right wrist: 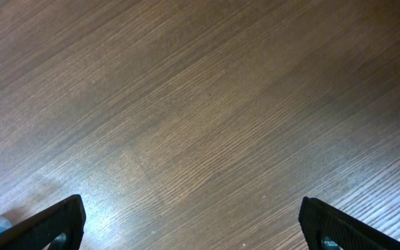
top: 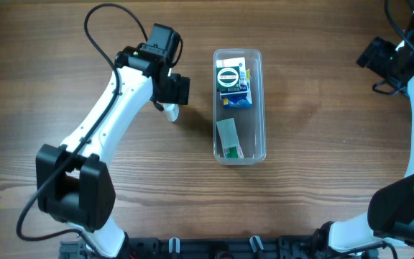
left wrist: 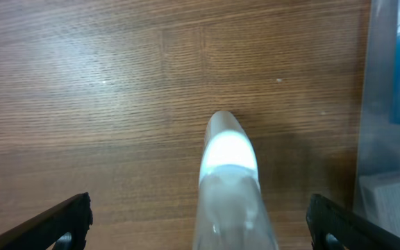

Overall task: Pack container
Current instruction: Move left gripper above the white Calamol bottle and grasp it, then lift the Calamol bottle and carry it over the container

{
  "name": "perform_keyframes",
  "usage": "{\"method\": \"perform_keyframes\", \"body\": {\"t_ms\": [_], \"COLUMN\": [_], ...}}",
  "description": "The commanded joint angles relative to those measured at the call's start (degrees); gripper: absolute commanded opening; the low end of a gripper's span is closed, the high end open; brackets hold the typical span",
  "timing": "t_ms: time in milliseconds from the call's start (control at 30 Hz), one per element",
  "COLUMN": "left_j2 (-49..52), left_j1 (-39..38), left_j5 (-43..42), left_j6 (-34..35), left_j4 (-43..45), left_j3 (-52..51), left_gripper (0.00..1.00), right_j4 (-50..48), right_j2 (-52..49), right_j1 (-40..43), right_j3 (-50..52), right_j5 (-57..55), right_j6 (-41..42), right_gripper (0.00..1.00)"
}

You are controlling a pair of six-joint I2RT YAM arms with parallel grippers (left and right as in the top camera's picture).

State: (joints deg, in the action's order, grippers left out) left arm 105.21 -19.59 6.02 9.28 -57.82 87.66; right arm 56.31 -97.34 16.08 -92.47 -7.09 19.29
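The container (top: 257, 108), a clear long plastic bin, stands mid-table. It holds a dark green box with a white round label (top: 230, 75), a blue box (top: 237, 97) and a flat green-and-white packet (top: 229, 138). Its wall shows at the right edge of the left wrist view (left wrist: 380, 104). My left gripper (top: 172, 101) is open just left of the bin, over a small white translucent tube-like object (top: 171, 112). In the left wrist view the object (left wrist: 229, 173) lies on the table between the spread jaws (left wrist: 200, 219), touching neither. My right gripper (top: 374, 55) is open and empty over bare wood (right wrist: 193, 215).
The table is brown wood. The left arm reaches in from the front left and the right arm from the front right edge. Cables hang at the back left and back right corners.
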Motion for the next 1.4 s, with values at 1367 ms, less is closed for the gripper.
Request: {"method": "perform_keyframes", "body": {"t_ms": [1367], "left_j2": [8.1], "left_j1": [1.6], "left_j5": [-6.4], "left_j6": [-3.1], "left_j4": [0.4], "left_j3": [0.4], "left_gripper": [0.7], "right_j4": [-0.2], "right_j2": [-0.7], "right_j1": [0.0], "right_j3": [0.3], "right_j5": [0.3], "right_j6": [0.3], "right_gripper": [1.0]}}
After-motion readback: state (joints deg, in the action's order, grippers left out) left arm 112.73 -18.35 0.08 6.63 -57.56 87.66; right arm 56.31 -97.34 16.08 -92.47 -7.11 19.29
